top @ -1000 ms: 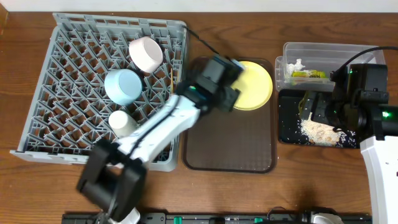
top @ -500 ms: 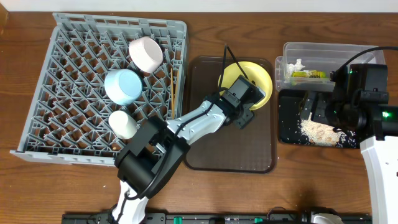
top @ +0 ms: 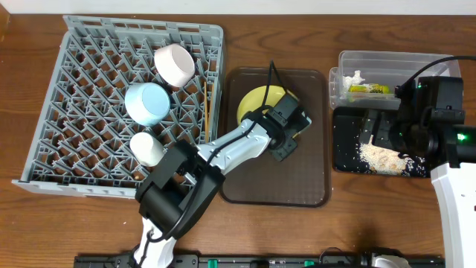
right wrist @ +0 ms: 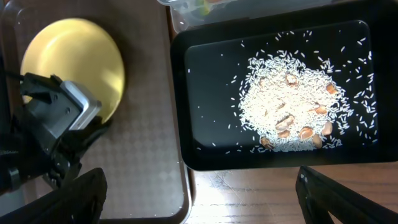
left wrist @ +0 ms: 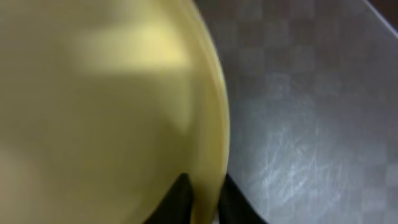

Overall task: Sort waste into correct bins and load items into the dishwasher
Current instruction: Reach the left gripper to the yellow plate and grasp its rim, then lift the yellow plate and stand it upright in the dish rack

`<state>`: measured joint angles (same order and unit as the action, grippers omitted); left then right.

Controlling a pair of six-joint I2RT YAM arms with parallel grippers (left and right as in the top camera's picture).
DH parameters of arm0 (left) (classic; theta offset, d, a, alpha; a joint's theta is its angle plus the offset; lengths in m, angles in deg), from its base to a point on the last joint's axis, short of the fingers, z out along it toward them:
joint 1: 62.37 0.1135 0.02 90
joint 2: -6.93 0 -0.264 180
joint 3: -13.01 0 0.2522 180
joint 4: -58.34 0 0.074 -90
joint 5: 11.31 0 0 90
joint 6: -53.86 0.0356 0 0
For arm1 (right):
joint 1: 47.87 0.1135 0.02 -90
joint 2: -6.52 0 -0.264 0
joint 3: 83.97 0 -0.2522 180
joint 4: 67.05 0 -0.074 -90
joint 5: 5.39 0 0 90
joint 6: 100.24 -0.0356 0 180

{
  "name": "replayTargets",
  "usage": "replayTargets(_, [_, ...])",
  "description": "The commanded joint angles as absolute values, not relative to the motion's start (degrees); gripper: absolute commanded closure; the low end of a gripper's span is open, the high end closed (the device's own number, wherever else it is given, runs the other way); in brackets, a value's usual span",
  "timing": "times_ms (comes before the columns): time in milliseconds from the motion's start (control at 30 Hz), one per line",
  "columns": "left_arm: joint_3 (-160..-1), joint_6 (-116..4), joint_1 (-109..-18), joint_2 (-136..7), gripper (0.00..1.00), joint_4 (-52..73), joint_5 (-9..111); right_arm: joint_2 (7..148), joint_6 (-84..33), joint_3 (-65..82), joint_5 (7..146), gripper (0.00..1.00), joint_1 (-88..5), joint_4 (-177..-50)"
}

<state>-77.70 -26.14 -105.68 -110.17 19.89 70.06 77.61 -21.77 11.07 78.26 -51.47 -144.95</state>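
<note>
Left claw [left wrist: 204,202] clamped on the rim of the yellow plate [top: 253,108]. The plate is round, plain pale yellow, glossy, tilted over the brown serving tray [top: 297,186]. Right claw [right wrist: 205,196] spread wide, gripping nothing, above the black tray [right wrist: 180,93] with rice scraps [right wrist: 280,106].

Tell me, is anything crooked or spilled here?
The yellow plate looks tipped up over the brown tray, because the left fingers pinch its rim. The rice looks messy but lies inside the black tray.
</note>
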Motion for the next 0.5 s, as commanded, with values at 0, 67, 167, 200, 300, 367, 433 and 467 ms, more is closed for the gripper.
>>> replayTargets(0, [-77.1,-26.3,-105.5,-109.9,0.94,17.8,70.3,77.2,-21.8,10.2,78.5,0.05,-51.7,-145.2])
replayTargets(67, [-77.1,-26.4,-105.5,-107.5,0.94,17.8,70.3,77.2,-21.8,10.2,78.5,0.05,-51.7,-145.2])
replayTargets(167, [-77.1,-26.4,-105.5,-104.5,0.94,17.8,70.3,77.2,-21.8,10.2,78.5,0.05,-51.7,-145.2])
replayTargets(200, [-77.1,-26.4,-105.5,-103.4,0.94,17.8,70.3,77.2,-21.8,10.2,78.6,0.05,-51.7,-145.2])
replayTargets(300, [-77.1,-29.0,-105.5,-98.5,0.94,17.7,70.3,77.2,-21.8,10.2,78.6,0.05,-51.7,-145.2])
replayTargets(367, [-77.1,-29.9,-105.4,-95.7,0.94,17.5,70.3,77.2,-21.8,10.2,78.6,0.05,-51.7,-145.2])
replayTargets(433, [-77.1,-29.9,-105.0,-91.8,0.94,17.4,70.3,77.2,-21.8,10.2,78.6,0.05,-51.7,-145.2])
replayTargets(467, [-77.1,-30.4,-104.7,-90.1,0.94,17.4,70.3,77.2,-21.8,10.2,78.6,0.05,-51.7,-145.2])
